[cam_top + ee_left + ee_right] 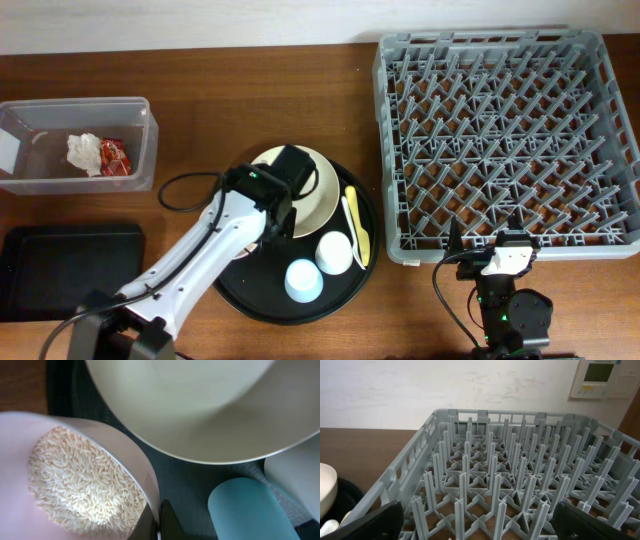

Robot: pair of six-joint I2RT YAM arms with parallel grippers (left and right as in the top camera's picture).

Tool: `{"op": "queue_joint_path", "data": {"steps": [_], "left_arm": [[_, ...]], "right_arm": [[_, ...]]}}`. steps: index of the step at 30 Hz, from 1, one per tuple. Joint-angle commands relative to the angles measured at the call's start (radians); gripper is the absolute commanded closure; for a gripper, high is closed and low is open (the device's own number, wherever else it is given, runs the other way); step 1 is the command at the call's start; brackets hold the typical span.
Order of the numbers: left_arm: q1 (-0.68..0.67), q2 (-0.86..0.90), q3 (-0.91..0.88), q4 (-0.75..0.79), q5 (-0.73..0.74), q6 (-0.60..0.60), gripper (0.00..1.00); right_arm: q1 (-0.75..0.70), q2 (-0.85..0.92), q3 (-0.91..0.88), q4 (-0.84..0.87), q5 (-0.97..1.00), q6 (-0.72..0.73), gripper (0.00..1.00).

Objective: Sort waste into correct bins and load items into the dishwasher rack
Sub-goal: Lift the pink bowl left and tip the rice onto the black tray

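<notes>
Overhead first. The dishwasher rack, a square of grey plastic bristling with upright pegs, is seen at 2 o'clock on the bench, with nothing loaded in it. At 9 o'clock the clear box is found holding the crumpled tissue and the glossy red wrapper. The shallow black tray at 8 o'clock lies bare. The left arm is stretched over the round black tray at 6 o'clock. Gathered there are the cream bowl, the white cup, the blue cup and the yellow fork and spoon (the pink bowl is hidden beneath the wrist from here).

Left wrist view next. The left gripper is clenched on the thin, smooth wall of the pink bowl, at the rim's 4 o'clock. A heap of loose, matte rice is held inside the bowl. The step in hand is judged to be waste sorting, with the rice bound for a bin. A level lift is called for, then a carry towards 8 or 9 o'clock, then a tip. Grains this loose would likely be spilled by any early tilt.

Right wrist view last. The right gripper is released, jaws spread wide, at the rack's 6 o'clock edge. Nothing is held.
</notes>
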Motion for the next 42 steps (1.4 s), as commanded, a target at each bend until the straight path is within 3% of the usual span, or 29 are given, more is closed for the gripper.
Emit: {"op": "queue_joint_path", "data": {"steps": [1, 4, 9, 11, 14, 16, 22, 28, 36, 39, 42], "left_arm": [[0.107, 0.000, 0.110, -0.080, -0.038, 0.007, 0.99], [0.232, -0.010, 0.171, -0.103, -0.038, 0.008, 0.99], [0.580, -0.082, 0.199, -0.098, -0.024, 0.034, 0.99], [0.770, -0.103, 0.199, -0.076, 0.109, 0.092, 0.99], [0.952, -0.106, 0.199, -0.066, 0.300, 0.160, 0.99], [1.059, -0.106, 0.199, -0.066, 0.352, 0.165, 1.00], [1.142, -0.106, 0.196, -0.119, 0.260, 0.166, 1.00], [1.171, -0.106, 0.184, -0.063, 0.334, 0.315, 1.00], [1.459, -0.113, 0.097, -0.020, 0.845, 0.492, 0.99], [1.613, -0.115, -0.093, 0.116, 1.027, 0.528, 0.99], [1.699, -0.115, -0.266, 0.301, 1.111, 0.527, 0.99]], "right_arm": [[0.006, -0.006, -0.005, -0.006, 0.016, 0.005, 0.02], [0.006, -0.006, -0.005, -0.006, 0.016, 0.006, 0.02], [0.006, -0.006, -0.005, -0.006, 0.016, 0.006, 0.02], [0.006, -0.006, -0.005, -0.006, 0.016, 0.005, 0.02], [0.006, -0.006, -0.005, -0.006, 0.016, 0.006, 0.02], [0.006, -0.006, -0.005, -0.006, 0.016, 0.005, 0.02], [0.006, -0.006, -0.005, -0.006, 0.016, 0.005, 0.02], [0.006, -0.006, -0.005, -0.006, 0.016, 0.006, 0.02], [0.006, -0.006, -0.005, -0.006, 0.016, 0.005, 0.02], [0.006, -0.006, -0.005, -0.006, 0.016, 0.006, 0.02], [0.006, -0.006, -0.005, -0.006, 0.016, 0.006, 0.02]]}}
